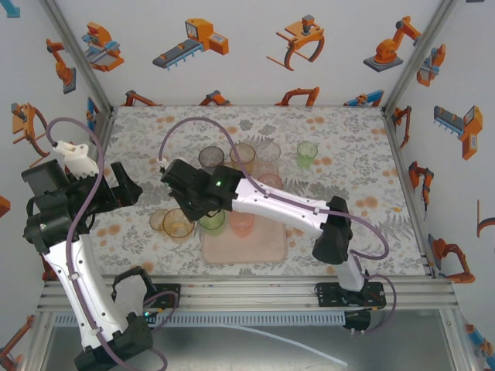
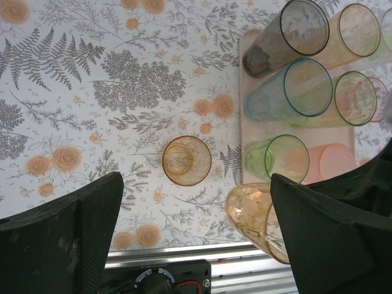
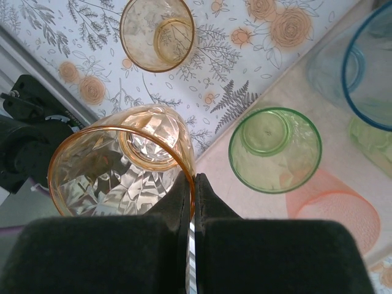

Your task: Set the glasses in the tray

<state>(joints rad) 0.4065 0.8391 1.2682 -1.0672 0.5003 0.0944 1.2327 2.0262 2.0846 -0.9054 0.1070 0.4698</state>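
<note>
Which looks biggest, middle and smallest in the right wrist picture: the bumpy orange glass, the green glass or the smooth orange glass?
1. Bumpy orange glass; it's nearest the camera, so maybe not truly bigger.
2. Green glass.
3. Smooth orange glass, just a little smaller-looking.

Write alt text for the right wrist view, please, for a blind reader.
The right gripper has its jaws shut on the rim of a faceted amber glass, beside the pink tray where a green glass stands upright. A second amber glass stands on the floral tablecloth.
</note>
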